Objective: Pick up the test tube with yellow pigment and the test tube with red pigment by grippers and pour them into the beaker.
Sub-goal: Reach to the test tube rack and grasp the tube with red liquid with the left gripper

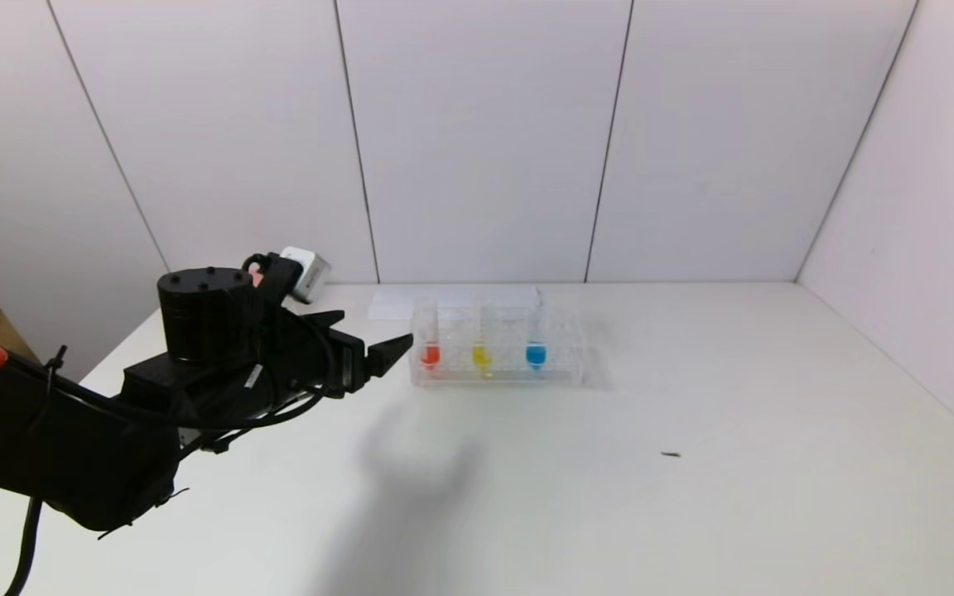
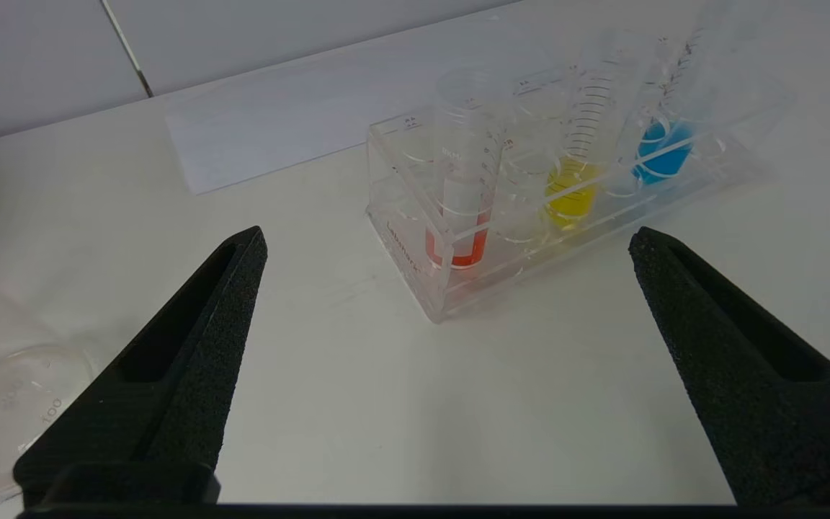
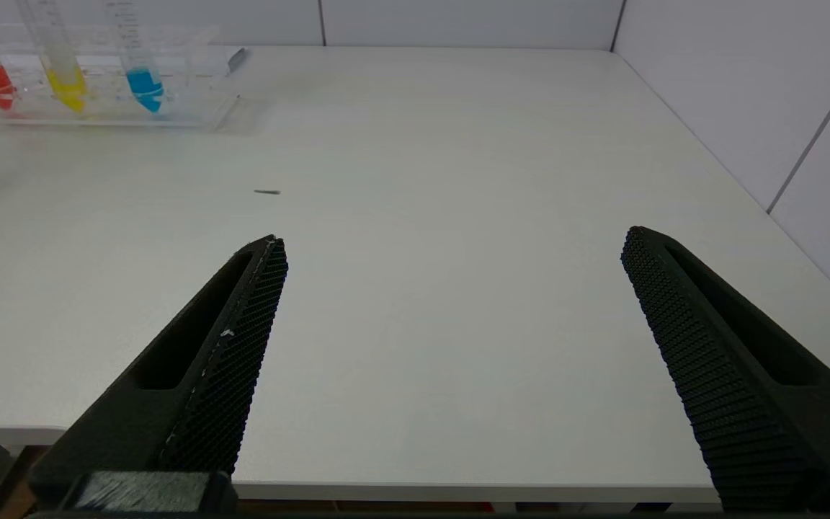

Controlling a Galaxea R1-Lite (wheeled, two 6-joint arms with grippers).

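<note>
Black left gripper (image 2: 447,241) reaches level toward red test tube (image 1: 430,354), fingers spread wide.

Red-orange liquid in the red tube (image 1: 430,355), bright yellow in the yellow tube (image 1: 482,356), blue in the blue tube (image 1: 536,354). Clear rack (image 1: 560,364); white table (image 1: 692,497); black left gripper (image 2: 444,241).

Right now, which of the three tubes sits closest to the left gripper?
The red tube, at the rack's end facing the open left gripper; yellow tube is mid-row, blue tube farthest.
</note>
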